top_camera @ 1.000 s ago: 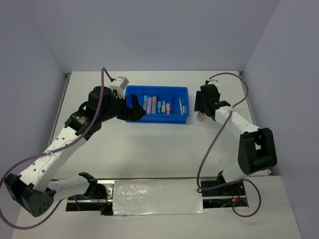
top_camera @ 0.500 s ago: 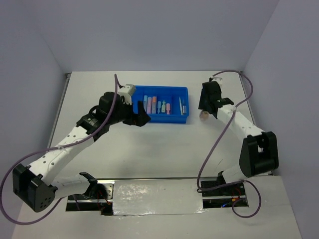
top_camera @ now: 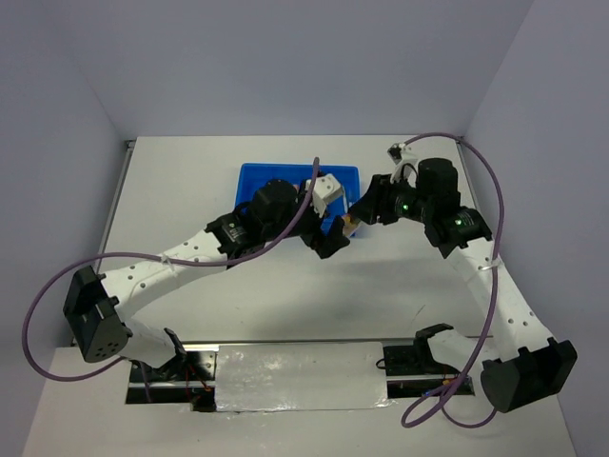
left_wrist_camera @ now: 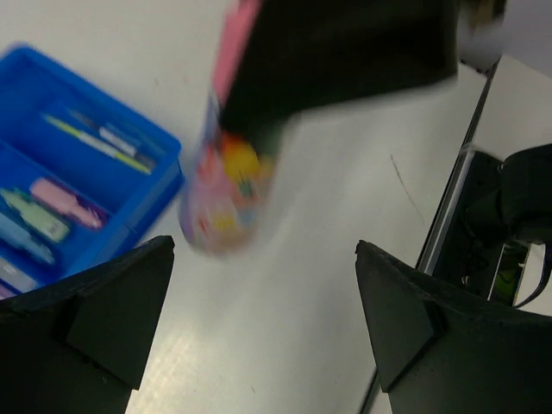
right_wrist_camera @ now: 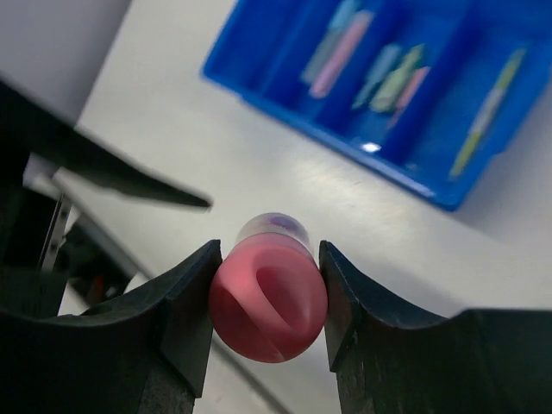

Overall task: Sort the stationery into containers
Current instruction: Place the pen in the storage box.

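white table (top_camera: pixel 285 305) under both arms, and the glue stick (right_wrist_camera: pixel 269 297) no longer lies on it to the right of the tray. it's up in the air now, pink cap toward the wrist camera, pinched between the fingers of your right claw (top_camera: pixel 354 221). that claw has swung in from the tray's right side to its near right corner. your left claw (left_wrist_camera: pixel 263 302) has crossed over from the tray's left end and sits just beside the stick, fingers spread wide with nothing between them. the blue tray (top_camera: pixel 285 171) already holds markers (right_wrist_camera: pixel 345 52) and a yellow pen (right_wrist_camera: pixel 492 108) in its compartments. you look set for a handover, or a drop into the tray.
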